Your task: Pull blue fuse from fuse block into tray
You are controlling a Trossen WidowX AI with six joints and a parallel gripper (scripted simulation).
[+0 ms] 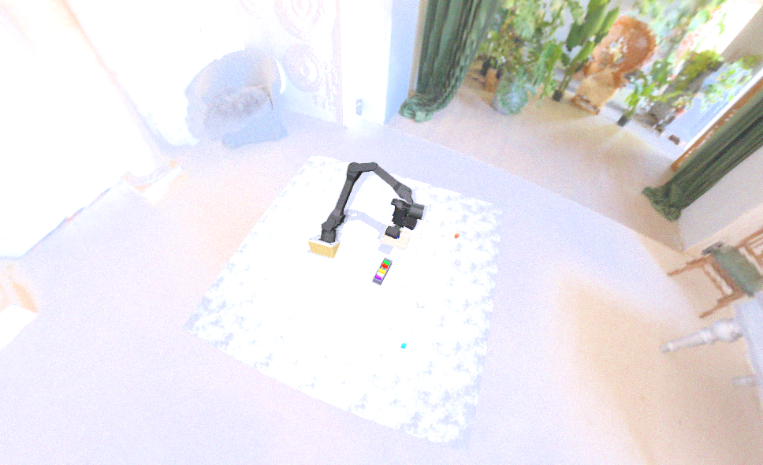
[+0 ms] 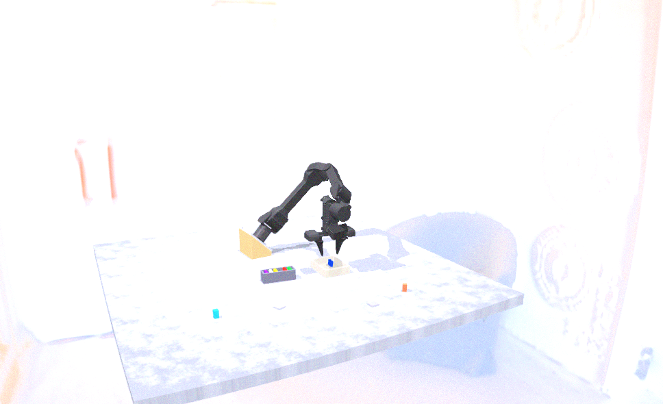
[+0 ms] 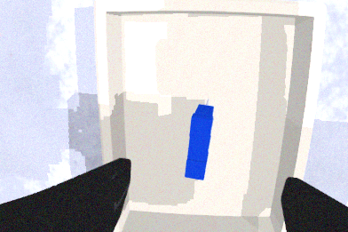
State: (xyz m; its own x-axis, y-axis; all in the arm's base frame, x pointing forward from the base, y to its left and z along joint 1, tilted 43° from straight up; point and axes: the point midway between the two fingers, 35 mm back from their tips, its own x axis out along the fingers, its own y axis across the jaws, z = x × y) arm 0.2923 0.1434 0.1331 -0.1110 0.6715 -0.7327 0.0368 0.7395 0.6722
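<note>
The blue fuse (image 2: 330, 263) (image 3: 200, 141) is inside the cream tray (image 1: 397, 245) (image 2: 332, 273) (image 3: 200, 5), clear of the walls. It looks long and slightly slanted in the wrist view; whether it lies flat is hard to tell. My gripper (image 2: 329, 253) (image 3: 208, 180) is open above the tray, with one finger on each side of the fuse, neither touching it. The fingertips are hidden in the top view. The grey fuse block (image 2: 279, 277) stands beside the tray, holding purple, white, yellow, red and green fuses, with a gap between yellow and red.
An orange block (image 1: 456, 236) (image 2: 404, 287) and a cyan block (image 1: 403, 345) (image 2: 215, 313) stand farther out on the marble table (image 1: 338, 370) (image 2: 183, 361). Two pale flat squares (image 2: 279, 307) (image 2: 372, 304) lie between them. The arm's yellow base (image 1: 324, 248) (image 2: 253, 246) is behind the fuse block.
</note>
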